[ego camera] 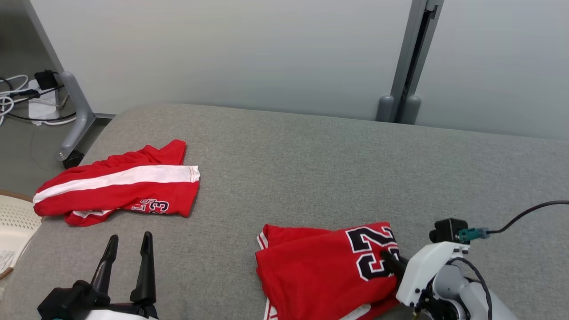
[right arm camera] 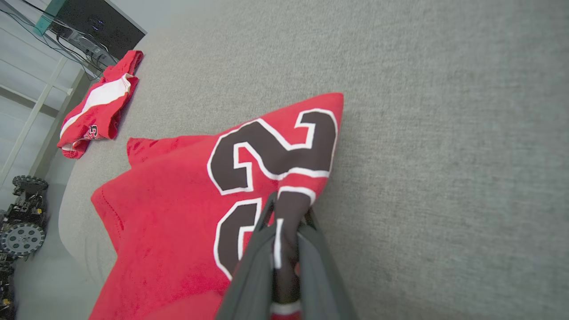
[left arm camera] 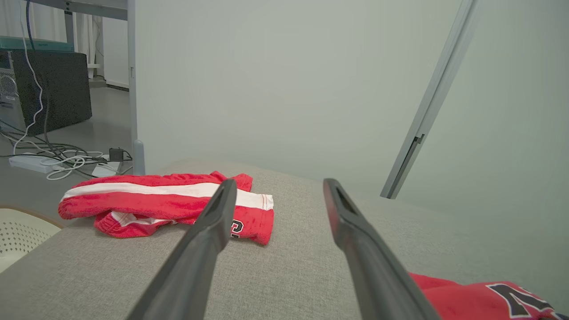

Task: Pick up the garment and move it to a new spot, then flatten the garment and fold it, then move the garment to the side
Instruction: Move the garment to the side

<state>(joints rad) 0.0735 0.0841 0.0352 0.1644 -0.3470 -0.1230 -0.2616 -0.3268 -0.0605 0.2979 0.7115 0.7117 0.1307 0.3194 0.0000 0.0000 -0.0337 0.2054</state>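
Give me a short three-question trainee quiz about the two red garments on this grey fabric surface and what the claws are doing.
1. True or false: the left claw is shut on cloth.
2. Fill in: the red fabric garment with a white stripe lies to the robot's ____ of the red fabric garment printed with black 23.
3. The right claw pinches: A) the number-23 garment B) the striped garment C) nothing.
Key: 1 false, it is open; 2 left; 3 A.
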